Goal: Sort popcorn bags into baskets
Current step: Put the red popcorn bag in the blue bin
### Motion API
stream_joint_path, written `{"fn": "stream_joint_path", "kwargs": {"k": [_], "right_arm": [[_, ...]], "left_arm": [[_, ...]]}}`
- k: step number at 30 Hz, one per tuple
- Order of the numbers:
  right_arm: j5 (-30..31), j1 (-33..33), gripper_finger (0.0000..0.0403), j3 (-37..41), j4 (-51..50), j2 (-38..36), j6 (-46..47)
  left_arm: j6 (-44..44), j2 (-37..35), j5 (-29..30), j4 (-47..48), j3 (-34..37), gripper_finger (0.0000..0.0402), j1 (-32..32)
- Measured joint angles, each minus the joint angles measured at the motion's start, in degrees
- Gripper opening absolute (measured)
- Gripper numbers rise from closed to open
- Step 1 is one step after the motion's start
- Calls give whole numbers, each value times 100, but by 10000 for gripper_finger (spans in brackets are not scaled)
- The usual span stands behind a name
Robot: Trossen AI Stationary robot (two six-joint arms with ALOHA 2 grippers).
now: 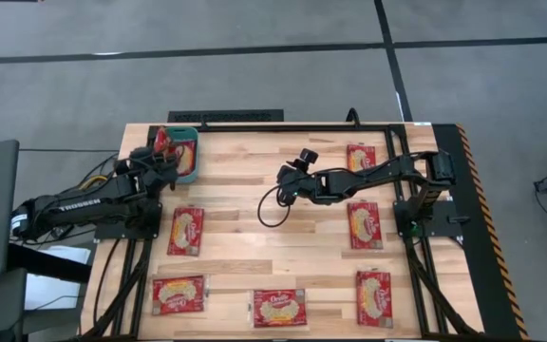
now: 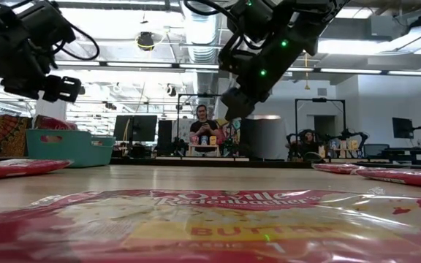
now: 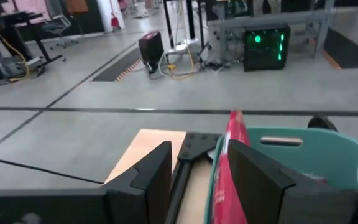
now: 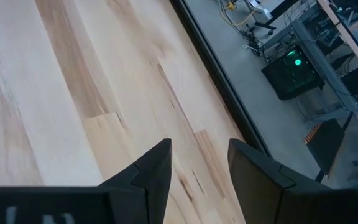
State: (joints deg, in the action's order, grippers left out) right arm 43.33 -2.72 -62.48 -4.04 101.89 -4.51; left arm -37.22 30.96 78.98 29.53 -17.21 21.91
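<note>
Six popcorn bags [image 1: 185, 230] lie flat on the table [image 1: 254, 190]; at least one more stands in the teal basket [image 1: 186, 157] at the far left corner. Left gripper [image 1: 162, 152], jaws parted, empty, hovers at the basket; whether it touches that bag is unclear. Right gripper [image 1: 283, 176], released, hangs over mid-table.

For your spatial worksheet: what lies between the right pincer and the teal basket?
Only bare table. The high view shows nothing between the right pincer and the basket.

bright even overhead light, blurred foreground packet [image 2: 210, 223], soft shadows
</note>
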Motion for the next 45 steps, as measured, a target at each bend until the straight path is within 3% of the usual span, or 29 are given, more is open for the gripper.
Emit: {"fn": "stream_joint_path", "kwargs": {"k": [6, 13, 18, 26, 31, 35, 45], "right_arm": [[15, 3, 184, 2, -284, -51, 132], [16, -85, 177, 25, -1004, -651, 706], [-2, -325, 171, 569, -1138, -1278, 970], [-4, -691, 178, 1659, -1549, -2501, 2133], [-8, -780, 189, 1897, -2318, -3062, 2777], [5, -914, 196, 1902, -3119, -3250, 3298], [-128, -992, 193, 1902, -4387, -2984, 4461]], "left_arm": [[744, -1, 301, -496, -6, 149, 0], [1835, 0, 285, -749, -394, 148, 0], [2470, 0, -973, -985, -774, 148, -2], [3314, 202, -4684, -2276, -798, 148, -11], [3454, 647, -6114, -2968, -796, 148, -11], [3572, 1208, -6483, -3322, -798, 148, -27], [3456, 2617, -6397, -3436, -794, 148, -28]]}}
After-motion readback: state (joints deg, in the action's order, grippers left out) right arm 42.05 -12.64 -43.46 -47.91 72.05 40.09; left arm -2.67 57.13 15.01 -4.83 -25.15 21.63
